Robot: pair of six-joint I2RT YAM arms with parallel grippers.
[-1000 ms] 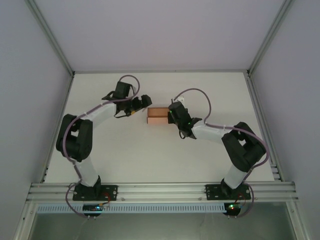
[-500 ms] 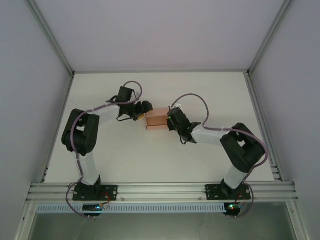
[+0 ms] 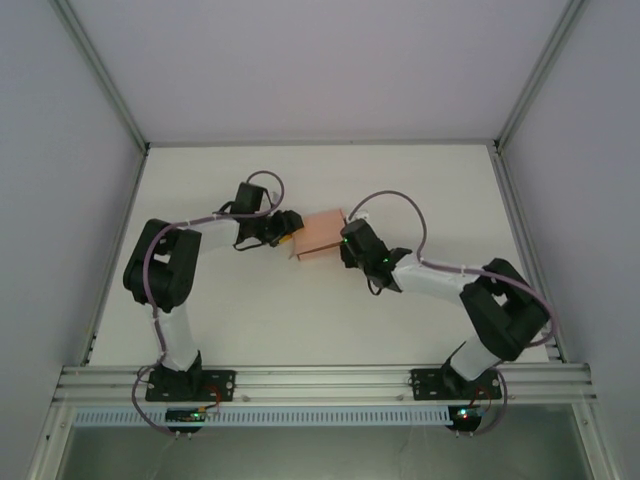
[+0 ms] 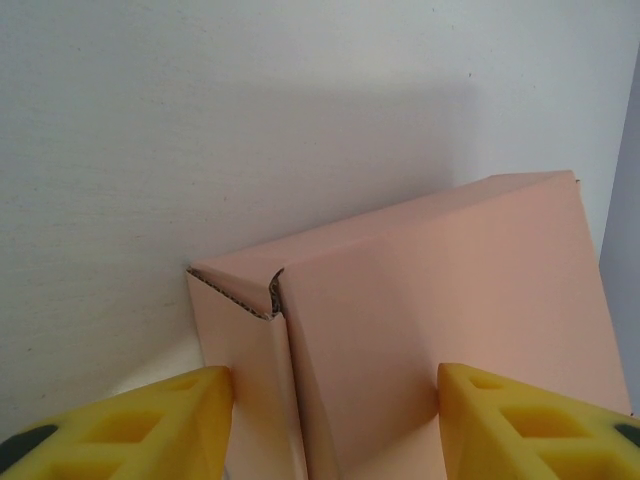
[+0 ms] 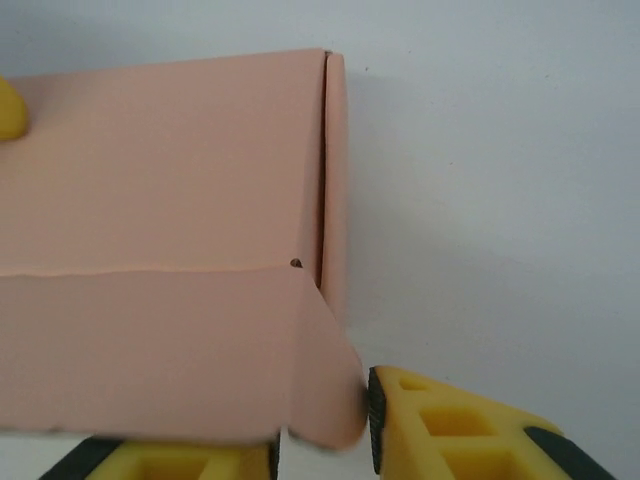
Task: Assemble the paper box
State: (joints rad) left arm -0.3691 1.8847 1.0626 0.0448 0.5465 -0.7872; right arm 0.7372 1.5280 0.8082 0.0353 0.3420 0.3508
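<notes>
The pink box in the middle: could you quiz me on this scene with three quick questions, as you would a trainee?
1. True or false: the paper box is a flat, unfolded sheet.
2. The end effector fingers are: A yellow, B blue, C green?
3. How many end effectors are at the box?
Key: 1 false, it is folded into a box shape. 2 A. 3 two, the left end effector and the right end effector, on opposite sides.
</notes>
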